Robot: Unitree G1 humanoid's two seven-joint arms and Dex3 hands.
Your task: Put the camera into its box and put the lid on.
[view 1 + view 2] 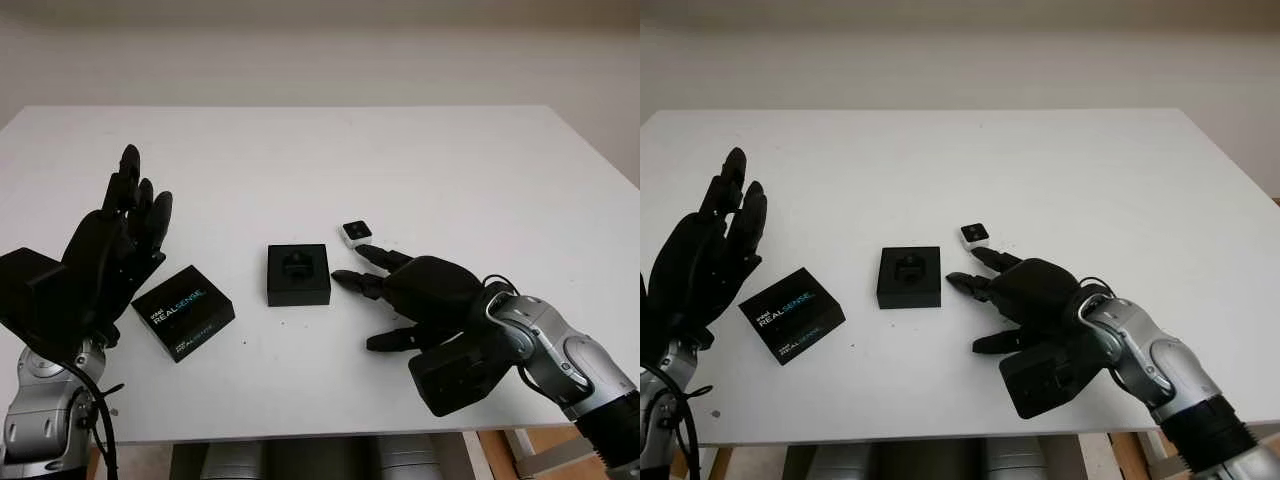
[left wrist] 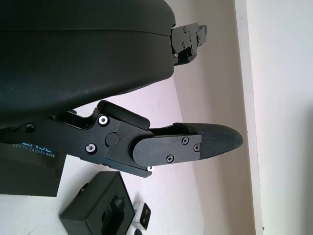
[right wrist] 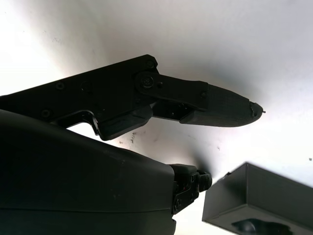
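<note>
At the far left of the head view the left hand [image 1: 115,235] is raised above the white table [image 1: 330,150], open and holding nothing, its fingers pointing toward the upper part of the frame. Just to its right, in the lower left of the frame, lies the lid [image 1: 183,312], a black square piece printed with "REALSENSE" in white and blue, flat on the table and turned at an angle. It sits close beside the left hand; the two do not touch.

Near the middle of the frame, a little right of the lid and apart from it, stands the box [image 1: 298,274], a black square tray, open on top, with a moulded recess in its centre.

Right of the box, slightly higher in the frame, lies the camera [image 1: 356,233], a small white block with a dark face, resting on the table. It is just beyond the tips of the right hand [image 1: 415,290], whose upper finger reaches toward it and ends right beside it; contact cannot be made out. The right hand comes in from the lower right, low over the table, open with nothing in its hold, its fingers pointing toward the box and the camera. In the right wrist view a corner of the box [image 3: 259,200] appears near that hand's fingers.
</note>
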